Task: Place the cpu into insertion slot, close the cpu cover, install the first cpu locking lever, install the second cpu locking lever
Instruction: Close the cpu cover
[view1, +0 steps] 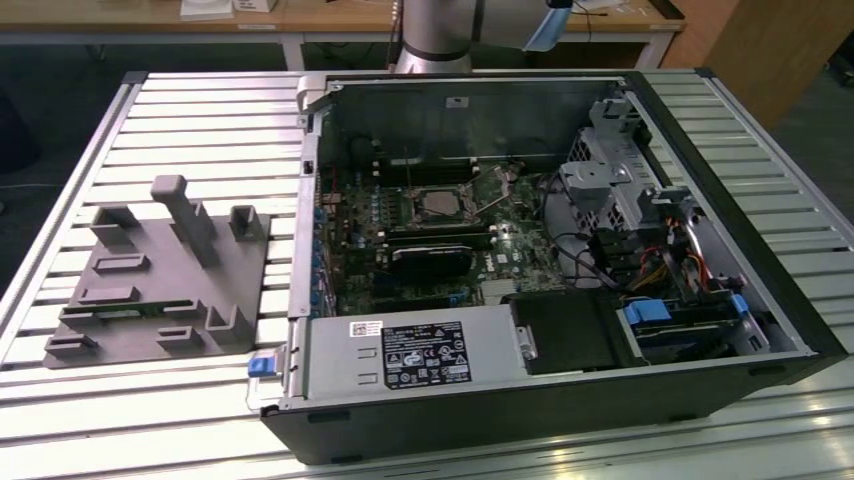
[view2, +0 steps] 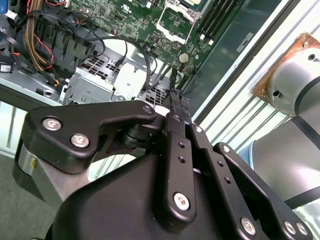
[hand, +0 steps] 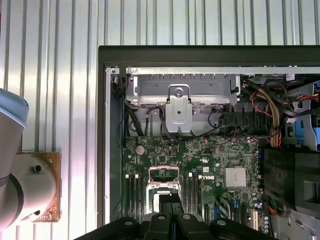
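- Over the open PC case (view1: 747, 230) on the slatted worktop (view1: 200, 120): gripper (hand: 169, 198) hangs above the motherboard (hand: 210, 160), pointing down into the case.
- Gripper state: fingers (view2: 172, 107) drawn together w/ just a seam between them. Looks closed, nothing seen pinched.
- Key relation: insertion slot (hand: 163, 188) sits directly beyond the gripper tips in first wrist view, and the tips overlap its near edge. Approx. centred side to side, w/ memory slots (hand: 135, 192) flanking.
- Slot is square, so no long axis to line up on.
- Cpu cover (hand: 164, 168) looks swung open, on the slot's far side from the gripper, toward the metal bracket (hand: 178, 107).
- Whether cpu already sits in the slot: cannot tell.
- Exterior view: slot (view1: 434, 204) mid-board; arm column (view1: 434, 35) rises behind the case's far wall.
- Second wrist view: gripper (view2: 173, 97) well apart from slot (view2: 173, 24), w/ cables between.
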